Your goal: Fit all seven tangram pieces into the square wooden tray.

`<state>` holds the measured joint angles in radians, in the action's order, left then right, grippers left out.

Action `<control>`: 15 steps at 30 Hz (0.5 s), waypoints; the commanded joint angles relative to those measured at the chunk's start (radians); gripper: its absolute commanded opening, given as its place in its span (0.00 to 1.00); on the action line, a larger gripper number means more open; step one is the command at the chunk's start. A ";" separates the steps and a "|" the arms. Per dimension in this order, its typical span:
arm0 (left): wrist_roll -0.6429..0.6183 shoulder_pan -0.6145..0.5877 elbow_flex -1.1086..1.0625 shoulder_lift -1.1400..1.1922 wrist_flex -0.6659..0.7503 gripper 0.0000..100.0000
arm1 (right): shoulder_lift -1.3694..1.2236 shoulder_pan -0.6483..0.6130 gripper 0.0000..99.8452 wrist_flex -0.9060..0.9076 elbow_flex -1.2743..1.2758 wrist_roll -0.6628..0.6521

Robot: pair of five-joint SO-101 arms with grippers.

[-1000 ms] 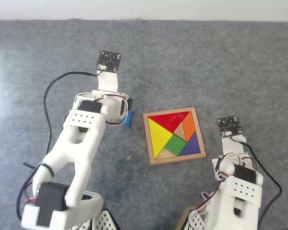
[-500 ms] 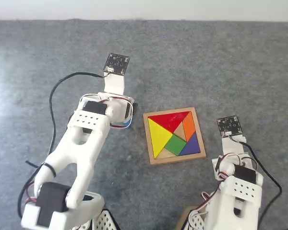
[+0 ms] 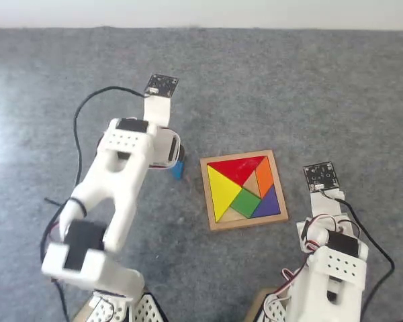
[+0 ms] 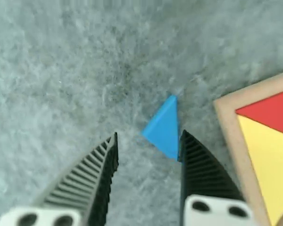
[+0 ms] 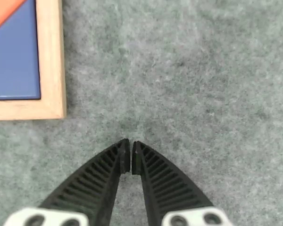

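The grey felt-like worktop (image 3: 322, 80) carries the square wooden tray (image 3: 248, 221), which holds red, yellow, green, orange and violet pieces. Two pale patches between them may be open slots, though this cannot be confirmed. The left arm (image 3: 111, 194) reaches toward the side of the tray that borders the yellow piece. The right arm (image 3: 326, 261) sits off the opposite side. The blue triangle (image 4: 164, 126) lies flat on the worktop just beside the tray, outside its rim. The left gripper (image 4: 149, 136) is spread wide over the blue triangle, with one jaw at the piece's edge and nothing clamped. The right gripper (image 5: 131, 143) is closed to a sliver and empty, over bare worktop near a tray corner. The blue triangle is judged light, rigid and thin, with smooth painted faces. Take hold across its mid-body on opposing edges, since a grip on a pointed corner is likely to pivot or slip.
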<state>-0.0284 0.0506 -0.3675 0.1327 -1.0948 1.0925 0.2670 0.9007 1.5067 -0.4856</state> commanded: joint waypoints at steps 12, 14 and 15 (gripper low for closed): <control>0.072 0.034 0.259 0.187 -0.126 0.17 | 0.024 0.007 0.03 0.008 -0.006 0.006; 0.081 0.058 0.255 0.190 -0.130 0.18 | 0.024 0.007 0.03 0.008 -0.006 0.006; 0.080 0.064 0.255 0.192 -0.143 0.20 | 0.024 0.007 0.03 0.008 -0.006 0.006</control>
<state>0.0376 0.0844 -0.1511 0.3337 -1.2114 1.0925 0.2670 0.9007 1.5067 -0.4856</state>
